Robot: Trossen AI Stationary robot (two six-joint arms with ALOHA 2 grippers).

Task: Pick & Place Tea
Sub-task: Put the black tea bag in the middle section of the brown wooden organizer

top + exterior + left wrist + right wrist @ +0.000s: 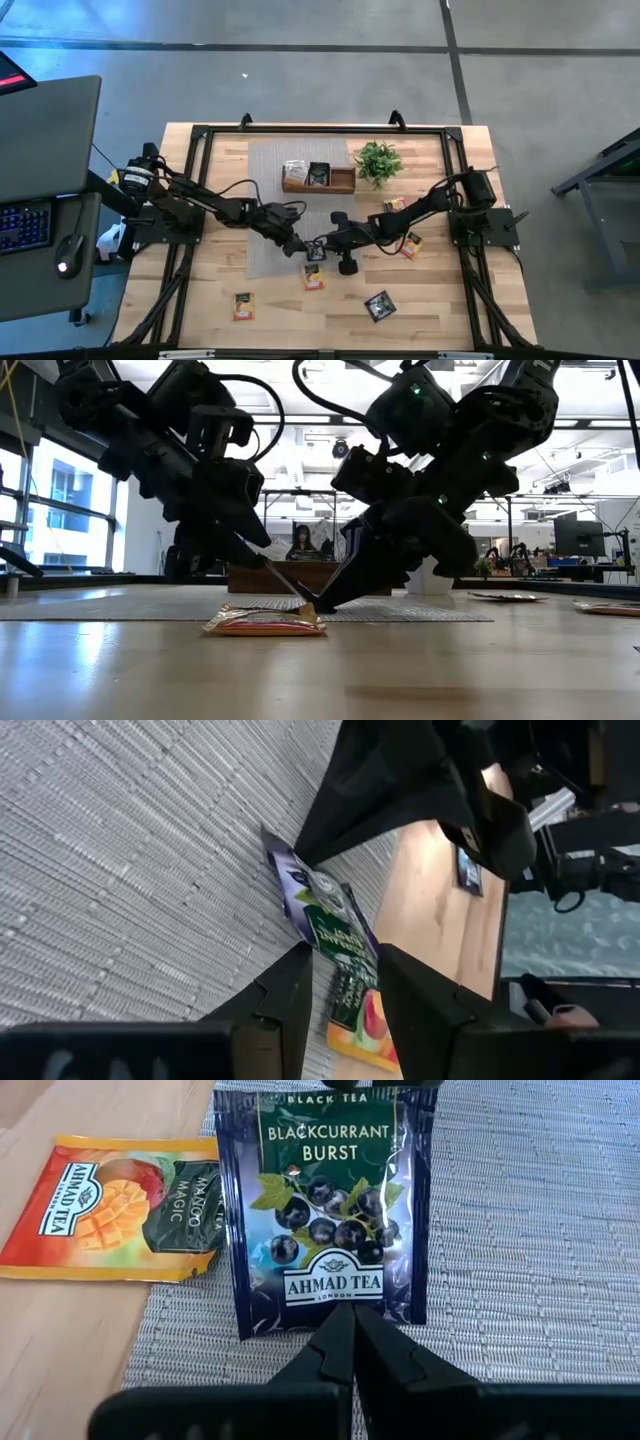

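Wooden tray [318, 181] sits on the woven mat [270, 165], the potted plant [378, 161] just right of it. Before the tray, at the mat's front edge, two sachets [320, 1220] apparently overlap; further sachets [379, 306] lie well before the tray.

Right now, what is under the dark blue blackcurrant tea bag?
The blackcurrant sachet is held tilted up over the grey woven mat, and one edge overlaps the orange mango sachet beside it. The right gripper pinches its near edge. Anything directly beneath the sachet is covered.
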